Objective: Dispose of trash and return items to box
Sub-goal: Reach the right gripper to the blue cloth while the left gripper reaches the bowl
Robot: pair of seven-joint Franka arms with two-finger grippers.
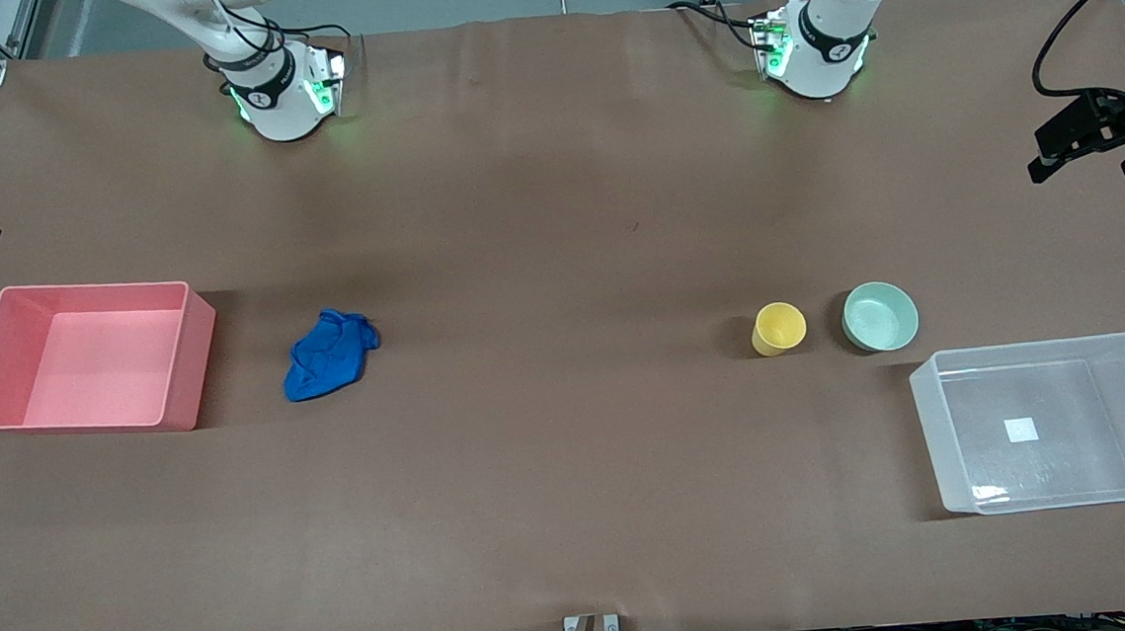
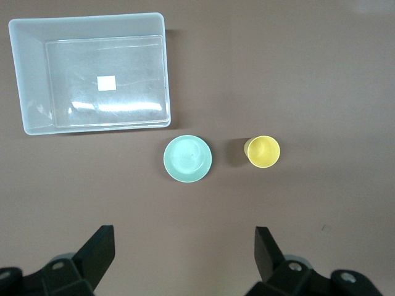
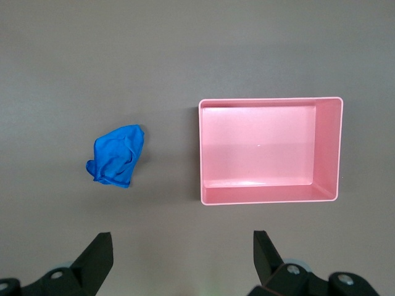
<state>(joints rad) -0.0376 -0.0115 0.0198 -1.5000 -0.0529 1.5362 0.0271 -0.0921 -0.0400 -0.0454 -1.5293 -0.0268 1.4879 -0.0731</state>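
On the brown paper-covered worktop (image 1: 572, 453) you had the small royal-blue cloth wad (image 1: 330, 355) lying wrinkled just beside the pink opaque rectangular bin (image 1: 180, 362), toward the right arm's end, apart from it and touching nothing. The bin's floor showed bare in the right wrist view, where the wad (image 3: 117, 155) sat clear of the bin (image 3: 203, 154).

Toward the left arm's end, your small yellow plastic cup (image 1: 779, 328) stood upright with its mouth up, and the mint-green round bowl (image 1: 879, 316) stood just beside it, the two not touching. The clear translucent rectangular plastic tub (image 1: 935, 408) lay nearer the front camera than the bowl, close to it but apart, with a small white square sticker (image 1: 1021, 430) on its base. The left wrist view showed the same three: bowl (image 2: 187, 158), cup (image 2: 263, 152) and tub (image 2: 31, 123), the tub holding only the sticker (image 2: 107, 82).

You could see both grippers in the front view, the left one at the right edge and the right one at the left edge; both arms were cut off at the top edge, their bases showing. The left gripper (image 2: 182, 259) hung high over the worktop short of the bowl and cup, its fingers spread wide and holding nothing. The right gripper (image 3: 182, 259) hung likewise over bare worktop short of the wad and bin, fingers wide apart and holding nothing. Only the fingertips showed at the edge of each wrist view; the rest was cut off.
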